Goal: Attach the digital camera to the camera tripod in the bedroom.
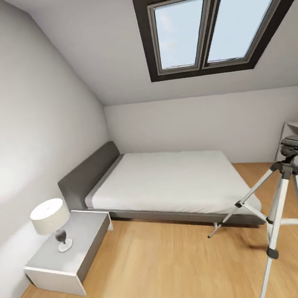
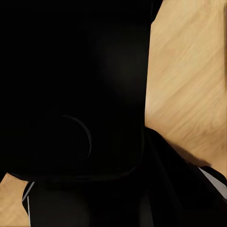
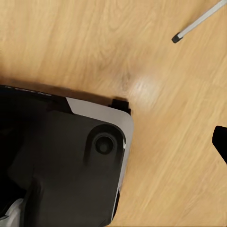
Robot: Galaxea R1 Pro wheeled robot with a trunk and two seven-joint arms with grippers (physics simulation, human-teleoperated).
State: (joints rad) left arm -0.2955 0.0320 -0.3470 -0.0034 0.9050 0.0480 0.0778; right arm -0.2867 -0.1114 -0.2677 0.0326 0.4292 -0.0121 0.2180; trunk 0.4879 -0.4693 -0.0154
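The camera tripod (image 1: 286, 206) stands on the wood floor at the right of the head view, near the foot of the bed. It has silver legs and a black head (image 1: 294, 144) with nothing mounted on it. In the right wrist view one tripod leg tip (image 3: 178, 38) rests on the floor. A large black rounded body with a faint ring (image 2: 80, 118) sits close against the left wrist camera; it looks like the digital camera. The fingers around it cannot be made out.
The bedroom holds a grey bed (image 1: 172, 183) with a white mattress against the back wall. A nightstand (image 1: 71, 256) with a lamp (image 1: 51, 221) stands at the left. The robot's black base (image 3: 71, 165) shows over the floor. Open floor lies between the nightstand and the tripod.
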